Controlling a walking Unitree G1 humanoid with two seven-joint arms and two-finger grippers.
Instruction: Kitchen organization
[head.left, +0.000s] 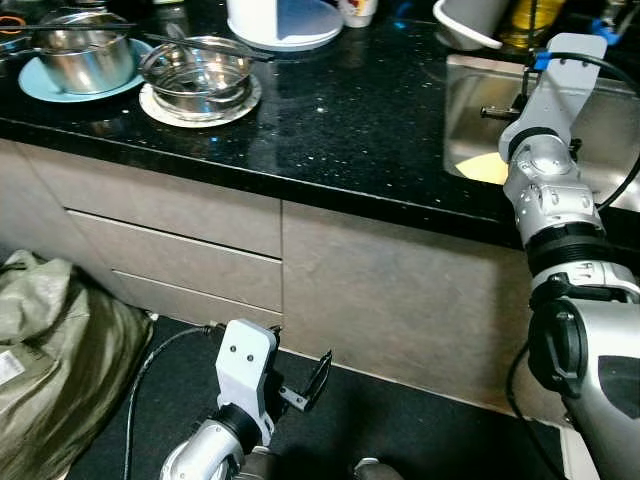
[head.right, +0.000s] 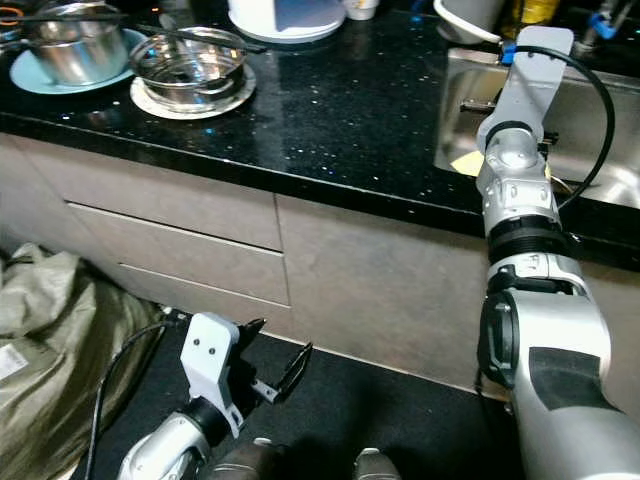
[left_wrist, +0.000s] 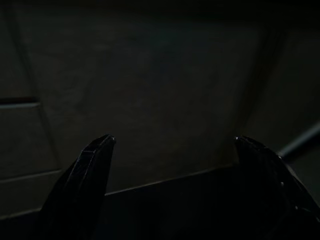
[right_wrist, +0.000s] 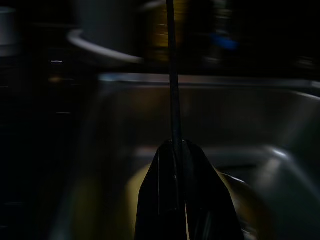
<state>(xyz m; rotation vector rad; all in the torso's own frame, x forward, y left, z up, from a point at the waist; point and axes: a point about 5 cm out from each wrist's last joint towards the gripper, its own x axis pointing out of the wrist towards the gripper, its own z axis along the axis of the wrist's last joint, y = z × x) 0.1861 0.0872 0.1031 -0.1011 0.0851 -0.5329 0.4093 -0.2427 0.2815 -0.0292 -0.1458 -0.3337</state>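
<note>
A broad bare stretch of black counter (head.left: 350, 130) is lying open between the dishes and the sink (head.left: 470, 110). A pot (head.left: 85, 55) and steel bowl (head.left: 195, 72) are crowding the left end, a white appliance (head.left: 285, 20) and a white bowl (head.left: 470, 22) are blocking the back. The right arm (head.left: 545, 150) is filling the sink's near side. Down by the drawers (head.left: 170, 250), a sack (head.left: 60, 350) is lying well to the left of the left gripper (head.left: 300, 385), its fingers spread.

Your right arm (head.right: 520, 200) reaches over the sink (head.right: 600, 170).
Your left claw (head.right: 275, 365) hangs spread by the drawers (head.right: 180, 240); bowls (head.right: 190, 65) sit on the black desk (head.right: 350, 120).
</note>
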